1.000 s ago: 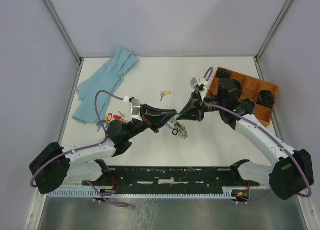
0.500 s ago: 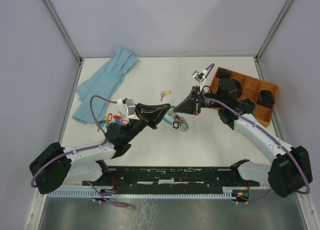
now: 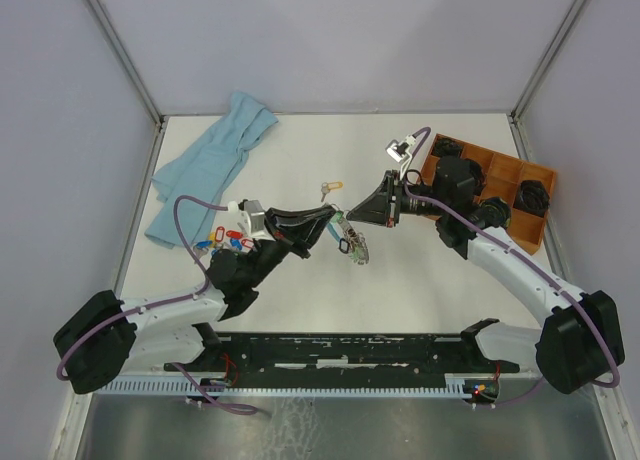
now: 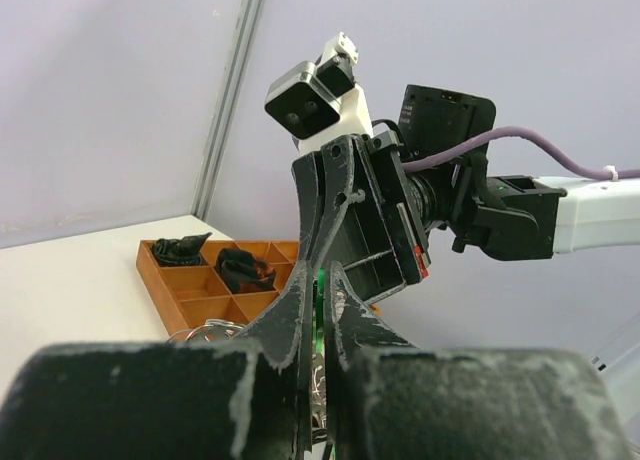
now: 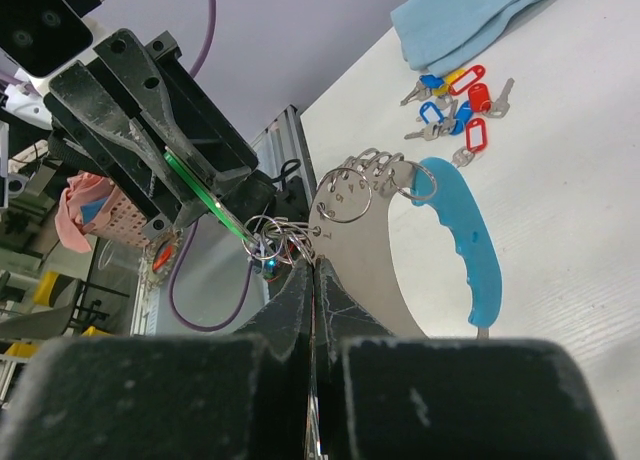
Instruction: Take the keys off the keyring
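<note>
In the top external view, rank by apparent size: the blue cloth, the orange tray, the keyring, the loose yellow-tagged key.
1. blue cloth
2. orange tray, partly hidden by the right arm
3. keyring, held off the table, so nearer the camera
4. yellow-tagged key

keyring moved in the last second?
Yes. In the top view the keyring has shifted up and left, ending closer to the loose yellow-tagged key, which has stayed put.

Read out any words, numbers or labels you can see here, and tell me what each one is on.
Nothing reads clearly.
keyring: small stamped marks, perhaps numbers, beside the holes in its metal plate; too small to read.
loose keys: the coloured tags show no legible writing.
</note>
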You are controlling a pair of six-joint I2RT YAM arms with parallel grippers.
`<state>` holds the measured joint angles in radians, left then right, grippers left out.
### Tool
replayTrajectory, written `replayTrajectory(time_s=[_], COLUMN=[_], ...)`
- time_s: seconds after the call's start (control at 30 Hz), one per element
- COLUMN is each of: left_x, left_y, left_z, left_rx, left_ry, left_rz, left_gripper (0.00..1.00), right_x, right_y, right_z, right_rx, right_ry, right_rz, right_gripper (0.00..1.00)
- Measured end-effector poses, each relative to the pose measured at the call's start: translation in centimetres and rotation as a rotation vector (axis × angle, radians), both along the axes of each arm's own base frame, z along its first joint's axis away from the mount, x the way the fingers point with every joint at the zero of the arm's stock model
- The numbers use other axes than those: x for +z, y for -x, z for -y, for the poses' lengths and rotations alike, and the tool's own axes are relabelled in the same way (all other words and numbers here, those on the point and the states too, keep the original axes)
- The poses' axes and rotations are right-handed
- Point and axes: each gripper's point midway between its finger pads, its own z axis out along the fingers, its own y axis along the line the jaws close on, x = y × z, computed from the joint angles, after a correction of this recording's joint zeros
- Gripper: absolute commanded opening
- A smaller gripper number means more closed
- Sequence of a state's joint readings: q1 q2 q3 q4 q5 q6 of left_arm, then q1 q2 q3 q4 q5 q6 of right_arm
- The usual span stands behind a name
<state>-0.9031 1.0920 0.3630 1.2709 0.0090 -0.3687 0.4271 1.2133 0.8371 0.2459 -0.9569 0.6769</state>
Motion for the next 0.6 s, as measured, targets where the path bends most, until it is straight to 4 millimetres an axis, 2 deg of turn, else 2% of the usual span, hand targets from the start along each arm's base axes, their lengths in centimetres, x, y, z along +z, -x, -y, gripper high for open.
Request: replayTrajectory(time_s=[0.6], left_x=[-0.69], left_y=[-0.17], left_z=[0.02], left_rx=[0.006], left_ry=[-0.027], left_rz=[-0.025], left_gripper=[0.03], right_x=[-0.46], right_y=[-0.31], right_z=[0.00], right_rx=[-0.011], right_ry=[0.012], right_rz=[0.000], right_gripper=[0.01])
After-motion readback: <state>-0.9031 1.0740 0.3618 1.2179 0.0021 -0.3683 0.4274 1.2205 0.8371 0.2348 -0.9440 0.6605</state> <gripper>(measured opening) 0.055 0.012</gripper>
